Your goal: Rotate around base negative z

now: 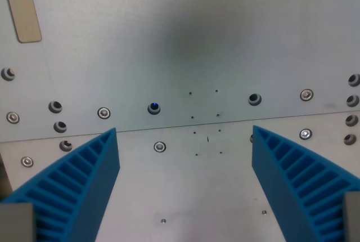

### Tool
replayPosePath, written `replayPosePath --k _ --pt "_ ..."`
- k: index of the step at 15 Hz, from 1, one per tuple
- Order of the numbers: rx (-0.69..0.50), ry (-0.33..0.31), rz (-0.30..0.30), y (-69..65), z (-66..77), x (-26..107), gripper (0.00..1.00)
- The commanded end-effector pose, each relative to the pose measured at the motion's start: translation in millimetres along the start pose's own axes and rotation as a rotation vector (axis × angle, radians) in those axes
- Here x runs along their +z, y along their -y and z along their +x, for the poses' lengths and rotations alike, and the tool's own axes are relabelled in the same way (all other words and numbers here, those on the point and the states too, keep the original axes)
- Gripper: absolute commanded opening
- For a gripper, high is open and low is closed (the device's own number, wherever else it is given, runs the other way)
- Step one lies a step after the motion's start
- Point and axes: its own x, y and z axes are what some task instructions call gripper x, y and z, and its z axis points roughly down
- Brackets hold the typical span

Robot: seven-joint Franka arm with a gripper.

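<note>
end effector (185, 157): blue ribbed fingers (84, 177) wide apart, empty
surface (185, 39): grey metal plate, screws and holes
tape strip (22, 5): beige, upper left

Grey metal plate (185, 45), screws and holes in rows; tan tape strip (22, 5) top left.

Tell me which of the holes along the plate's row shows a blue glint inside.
The hole left of centre, above the seam and between the open blue gripper fingers' span, holds a blue glint. The other holes show dark openings or silver screw heads.
</note>
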Motion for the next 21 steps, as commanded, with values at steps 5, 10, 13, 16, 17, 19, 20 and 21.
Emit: replayPosePath --k 5,10,13,16,17,19,20,21 --pt "0.193 -0.004 0.003 -0.1 -0.5 -2.6 1.00" --pt "0.260 -0.004 0.004 -0.1 -0.5 -2.6 1.00" --pt "0.299 -0.004 0.004 -0.1 -0.5 -2.6 1.00" --pt "0.339 -0.003 0.004 -0.1 -0.5 -2.6 1.00" --pt "0.353 -0.003 0.004 -0.1 -0.5 -2.6 1.00" --pt "0.379 -0.003 0.005 -0.1 -0.5 -2.6 1.00" --pt "0.393 -0.003 0.005 -0.1 -0.5 -2.6 1.00" --pt "0.406 -0.003 0.005 -0.1 -0.5 -2.6 1.00"
